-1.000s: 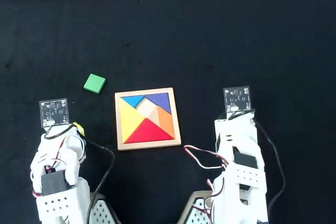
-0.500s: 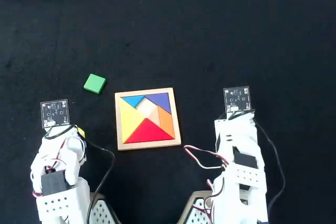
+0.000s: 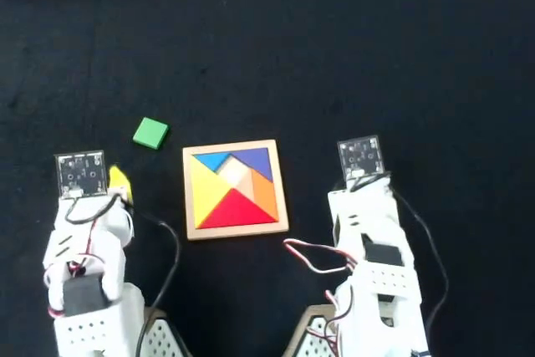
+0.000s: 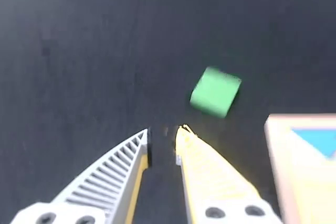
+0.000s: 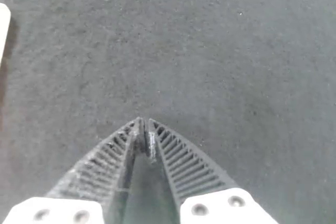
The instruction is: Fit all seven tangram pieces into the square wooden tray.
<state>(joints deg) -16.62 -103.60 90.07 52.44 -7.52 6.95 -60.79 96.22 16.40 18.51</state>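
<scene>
Ana: Both arms have shifted since a second ago. The left arm has pushed forward toward the green square (image 3: 150,133), and the right arm has slid sideways toward the tray (image 3: 239,231).

Ben: How does the left end effector (image 4: 164,132) stand?

Ana: Narrow, with a slim gap between the white finger and the yellow one and nothing held. It hangs over the black desk (image 3: 376,64), short of the green square (image 4: 215,92) and not touching it.

Ben: And the right end effector (image 5: 144,129)?

Ana: Closed, tips pressed together and empty, above bare cloth beside the tray.

Ben: Where are the pieces?

Ana: The wooden tray lies flat between the two arms. In it sit a yellow triangle (image 3: 205,192), a red triangle (image 3: 237,210), an orange piece (image 3: 265,194), a light blue triangle (image 3: 211,160) and a dark blue one (image 3: 255,160). There's a pale patch in the middle; I cannot tell whether that is a piece or bare wood.

Ben: So the green square is outside?

Ana: Yes, it rests on the desk just off the tray's far left corner, apart from the rim — the left wrist view shows that corner (image 4: 273,150) beside it.
</scene>
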